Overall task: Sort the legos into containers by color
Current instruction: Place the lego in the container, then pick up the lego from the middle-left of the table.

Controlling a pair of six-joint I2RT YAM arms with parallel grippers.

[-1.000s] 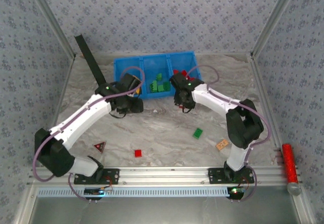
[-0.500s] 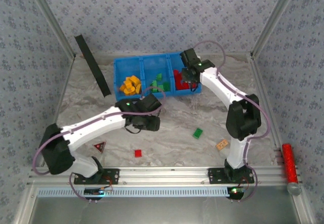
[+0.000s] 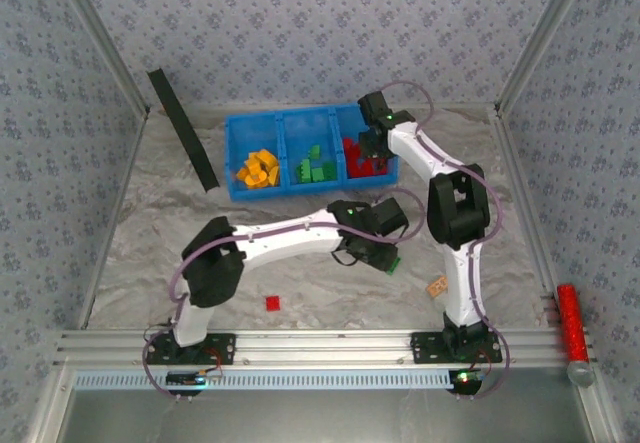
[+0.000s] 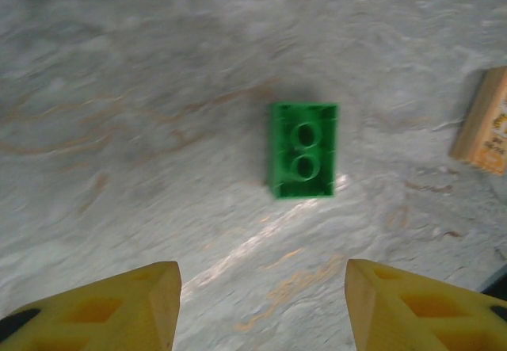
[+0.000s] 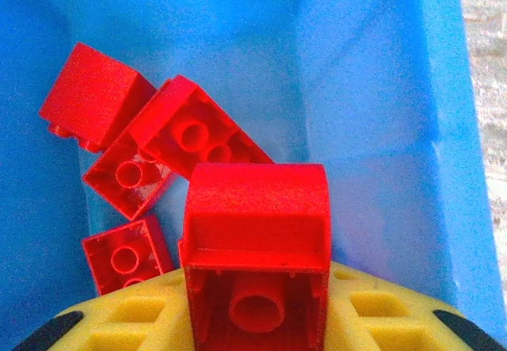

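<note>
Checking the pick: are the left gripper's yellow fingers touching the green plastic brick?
Apart. Left wrist view shows bare table between the green plastic brick and the fingers of the left gripper.

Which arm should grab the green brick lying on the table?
Left. The left gripper, open, hovers right above the green brick. The right gripper is busy, shut on a red brick over the blue bin, at its compartment of red bricks.

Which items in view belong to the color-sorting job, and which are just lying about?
Job: blue bin, orange-yellow bricks, green bricks, red bricks, held red brick, loose green brick, loose red brick.
Lying about: tan tile, red cylinder, black strip.
</note>
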